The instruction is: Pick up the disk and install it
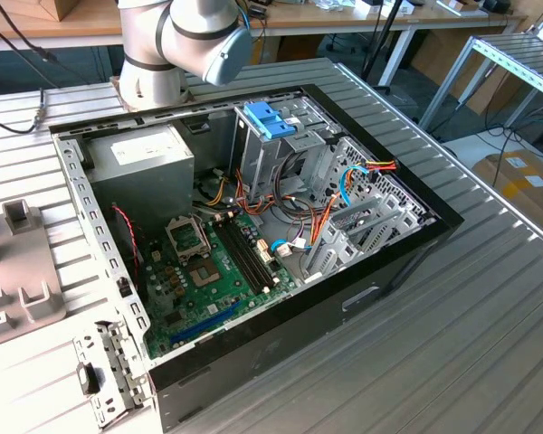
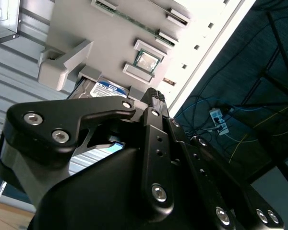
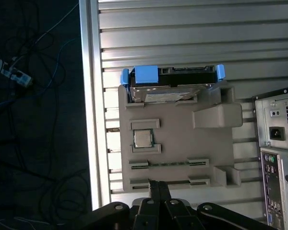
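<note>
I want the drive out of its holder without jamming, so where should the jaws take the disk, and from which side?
Probably the disk's exposed long edge, between the blue tab and the far blue corner, with the jaws closing across its thin thickness. Come in from the open side, away from the grey holder, whose walls cover the rest of the disk.

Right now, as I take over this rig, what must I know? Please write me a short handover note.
The gripper is empty, fingers shut, over one edge of the grey plastic fixture plate.
The flat silver hard drive in its bright blue carrier rests in that plate, at the end away from the fingers.
Done: nothing yet.
Left: pick-up, then installing in the open black computer case.
</note>
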`<state>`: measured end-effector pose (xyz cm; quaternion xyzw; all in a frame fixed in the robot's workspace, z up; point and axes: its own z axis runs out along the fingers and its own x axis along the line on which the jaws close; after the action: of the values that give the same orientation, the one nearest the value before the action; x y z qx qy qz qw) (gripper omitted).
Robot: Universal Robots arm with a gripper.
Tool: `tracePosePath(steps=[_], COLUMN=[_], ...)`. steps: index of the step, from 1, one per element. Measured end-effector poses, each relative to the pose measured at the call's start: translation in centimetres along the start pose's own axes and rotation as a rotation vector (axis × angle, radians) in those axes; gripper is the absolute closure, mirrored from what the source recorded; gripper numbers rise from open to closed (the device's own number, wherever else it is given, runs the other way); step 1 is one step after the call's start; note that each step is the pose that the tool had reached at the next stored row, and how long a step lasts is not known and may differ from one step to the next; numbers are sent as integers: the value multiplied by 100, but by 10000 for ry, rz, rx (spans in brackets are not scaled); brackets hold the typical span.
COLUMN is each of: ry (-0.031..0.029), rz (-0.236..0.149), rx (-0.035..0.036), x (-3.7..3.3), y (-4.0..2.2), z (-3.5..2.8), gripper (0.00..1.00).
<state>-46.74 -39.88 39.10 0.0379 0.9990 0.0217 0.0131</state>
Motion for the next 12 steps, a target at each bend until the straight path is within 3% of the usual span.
tracePosePath(steps=[12], ry=[0], rz=[1], rx=[7], x=[-11], y=[45], z=[25], gripper=[89])
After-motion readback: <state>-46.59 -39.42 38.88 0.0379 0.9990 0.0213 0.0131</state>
